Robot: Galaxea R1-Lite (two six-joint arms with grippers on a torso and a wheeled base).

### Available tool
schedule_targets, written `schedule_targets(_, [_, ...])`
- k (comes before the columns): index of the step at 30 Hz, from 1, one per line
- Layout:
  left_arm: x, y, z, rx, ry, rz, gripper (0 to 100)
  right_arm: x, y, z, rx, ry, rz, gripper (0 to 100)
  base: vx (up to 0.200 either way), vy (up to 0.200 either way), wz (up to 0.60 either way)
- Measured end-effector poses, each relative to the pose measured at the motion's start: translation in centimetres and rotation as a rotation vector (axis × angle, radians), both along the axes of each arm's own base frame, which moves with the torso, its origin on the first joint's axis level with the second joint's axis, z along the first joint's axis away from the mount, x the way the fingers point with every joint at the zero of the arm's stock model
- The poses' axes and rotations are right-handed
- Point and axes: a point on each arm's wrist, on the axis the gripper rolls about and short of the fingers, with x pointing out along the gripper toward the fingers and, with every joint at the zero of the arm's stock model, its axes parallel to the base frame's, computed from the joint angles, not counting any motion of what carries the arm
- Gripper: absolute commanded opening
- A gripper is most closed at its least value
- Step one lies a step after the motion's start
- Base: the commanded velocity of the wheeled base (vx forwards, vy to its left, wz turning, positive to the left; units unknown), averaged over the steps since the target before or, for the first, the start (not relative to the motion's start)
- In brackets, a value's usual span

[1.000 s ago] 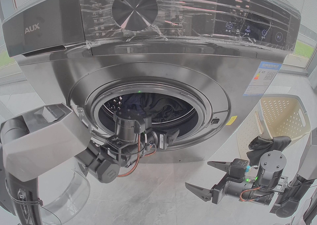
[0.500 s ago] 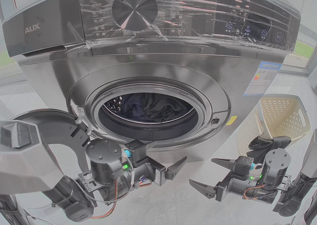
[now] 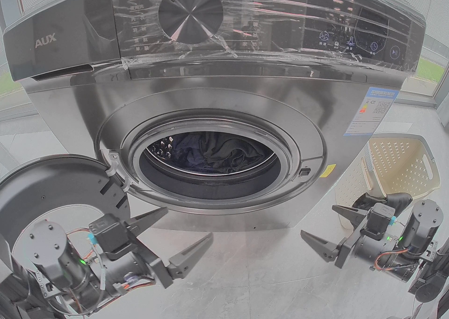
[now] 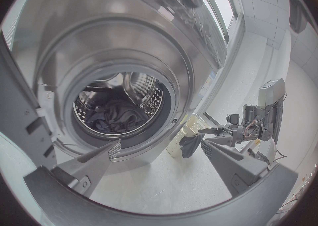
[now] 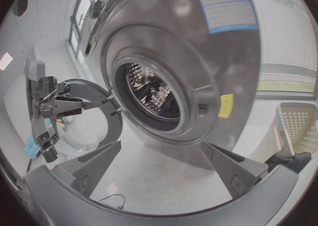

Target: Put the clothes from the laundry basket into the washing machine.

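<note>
The silver washing machine (image 3: 210,95) fills the view, its round door (image 3: 51,184) swung open to the left. Dark clothes (image 3: 210,151) lie inside the drum (image 4: 114,117). A cream laundry basket (image 3: 402,165) stands on the floor at the right, with a black garment (image 3: 386,200) hanging over its near rim. My left gripper (image 3: 184,235) is open and empty, low at the front left, below the drum opening. My right gripper (image 3: 333,228) is open and empty, low at the right, just in front of the basket.
The open door's hinge (image 3: 112,165) sits between my left arm and the drum opening. Pale tiled floor (image 3: 252,264) stretches between the two grippers. The basket (image 5: 294,127) stands close against the machine's right corner.
My left gripper has pulled back out of the drum opening and moved up and over to the front left, leaving clothes inside. My right gripper has shifted right, toward the basket.
</note>
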Motion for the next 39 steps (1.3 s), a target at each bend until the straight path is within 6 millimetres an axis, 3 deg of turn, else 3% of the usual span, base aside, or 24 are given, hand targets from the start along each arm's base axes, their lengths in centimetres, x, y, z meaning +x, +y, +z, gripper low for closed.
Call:
schedule_targets(11, [-1.6,4.5,1.4,0.017,-0.032,0.098,100,-0.2,-3.4,2.0,0.042,-0.078,-0.17,100,-0.2,0.0,0.0])
schedule_targets(18, [-3.6,7.3,2.3,0.053,-0.04,0.149,100,-1.4,-5.1,2.3,-0.003,-0.03,-0.23,100,-0.2,0.0,0.0])
schedule_targets(25, [-6.6,9.9,2.3,0.091,-0.049,0.188,100,-4.4,-7.1,2.8,-0.067,0.003,-0.314,100,-0.2,0.0,0.0])
schedule_targets(33, [-9.8,12.1,1.5,0.109,-0.065,0.234,100,-8.6,-9.5,3.2,-0.065,-0.033,-0.398,100,0.0,0.0,0.0])
schedule_targets(39, [-12.5,13.7,0.0,0.115,-0.067,0.3,100,-12.0,-11.2,2.1,-0.073,-0.03,-0.492,100,0.0,-0.067,0.0])
